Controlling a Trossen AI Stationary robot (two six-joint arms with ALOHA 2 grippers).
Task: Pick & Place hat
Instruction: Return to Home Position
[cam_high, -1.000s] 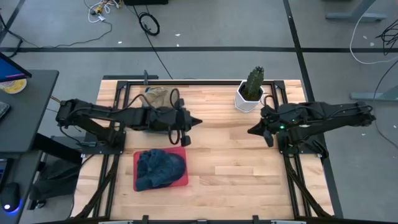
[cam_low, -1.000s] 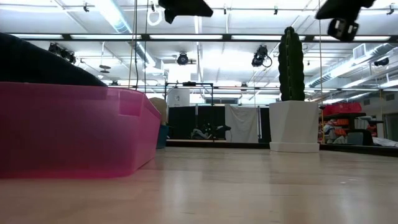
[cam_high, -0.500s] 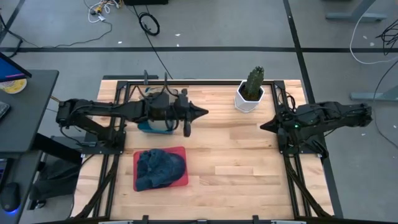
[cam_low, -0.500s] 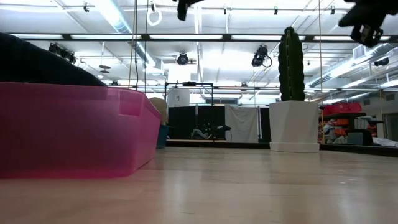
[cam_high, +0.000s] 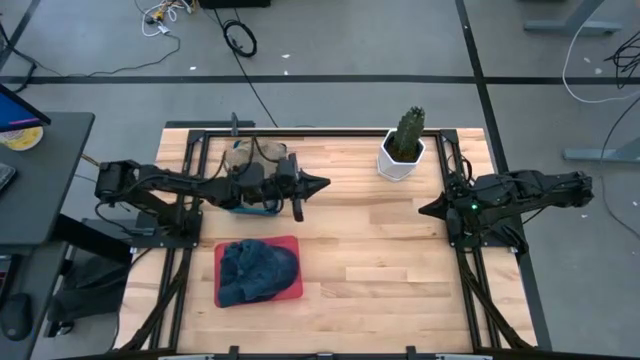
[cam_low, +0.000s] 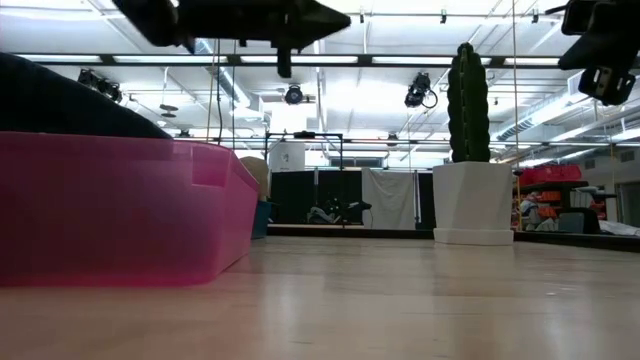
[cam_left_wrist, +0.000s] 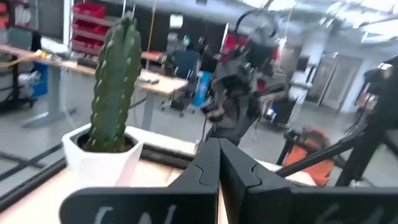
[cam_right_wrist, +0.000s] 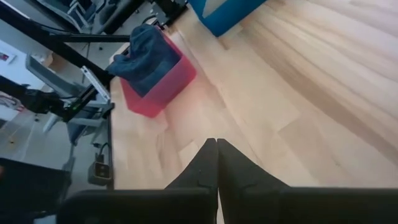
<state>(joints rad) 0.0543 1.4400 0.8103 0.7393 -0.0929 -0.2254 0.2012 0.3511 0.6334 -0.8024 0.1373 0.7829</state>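
Note:
The dark blue hat (cam_high: 256, 268) lies bunched in a pink bin (cam_high: 290, 290) near the table's left-near part; the right wrist view shows the hat (cam_right_wrist: 148, 55) in the bin (cam_right_wrist: 163, 87), and the low view shows the bin's wall (cam_low: 120, 210). My left gripper (cam_high: 320, 183) hovers shut above the table, beyond the bin's far side, pointing right; its fingers (cam_left_wrist: 217, 158) are pressed together. My right gripper (cam_high: 424, 208) is shut near the right edge, pointing left, fingers (cam_right_wrist: 216, 158) together. Neither touches the hat.
A cactus in a white pot (cam_high: 402, 148) stands near the far edge, right of centre, and shows in the low view (cam_low: 473, 150). A blue container (cam_high: 242, 205) with a tan thing (cam_high: 250, 152) sits under the left arm. Bare wood (cam_high: 380, 270) lies between the grippers.
My right gripper has drawn back toward the table's right edge. My left gripper has shifted a little toward the far edge. The hat and bin have stayed put.

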